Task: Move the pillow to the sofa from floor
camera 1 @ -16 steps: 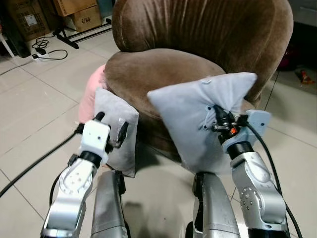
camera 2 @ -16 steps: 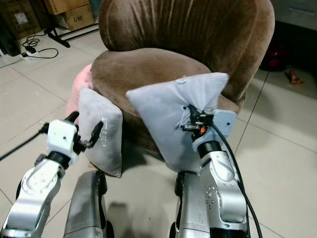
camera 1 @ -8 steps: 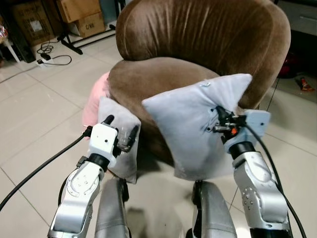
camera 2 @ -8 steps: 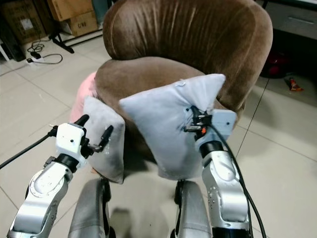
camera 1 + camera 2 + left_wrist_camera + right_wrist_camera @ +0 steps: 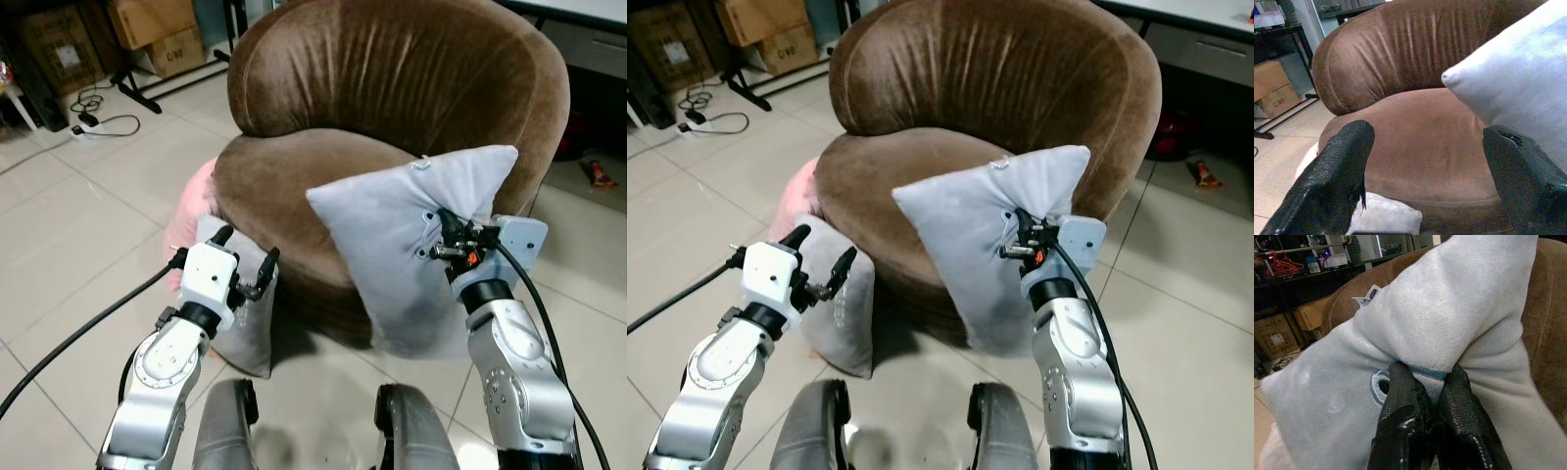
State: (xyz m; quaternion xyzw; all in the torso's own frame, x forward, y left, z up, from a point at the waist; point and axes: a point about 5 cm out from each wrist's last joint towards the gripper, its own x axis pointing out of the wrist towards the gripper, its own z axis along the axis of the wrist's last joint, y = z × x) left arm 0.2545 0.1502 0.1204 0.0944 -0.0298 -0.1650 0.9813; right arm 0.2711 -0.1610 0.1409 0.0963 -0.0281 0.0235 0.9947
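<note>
right gripper (image 5: 1425, 396): pinched on a fold of the grey pillow (image 5: 402, 235), held up against the sofa (image 5: 392, 88) seat's front edge | left gripper (image 5: 242, 257): fingers spread wide, holding nothing, just above second pillow (image 5: 245, 328) leaning against sofa base on floor (image 5: 69, 225)

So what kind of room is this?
Probably a lived-in room used partly for storage: a brown sofa chair on a tiled floor, cardboard boxes stacked behind, a power strip trailing cable.

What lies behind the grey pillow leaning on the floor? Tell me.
Behind the floor pillow stands the brown sofa's base, with a pink cushion wedged beside it. The pillow covers where the cushion meets the floor.
</note>
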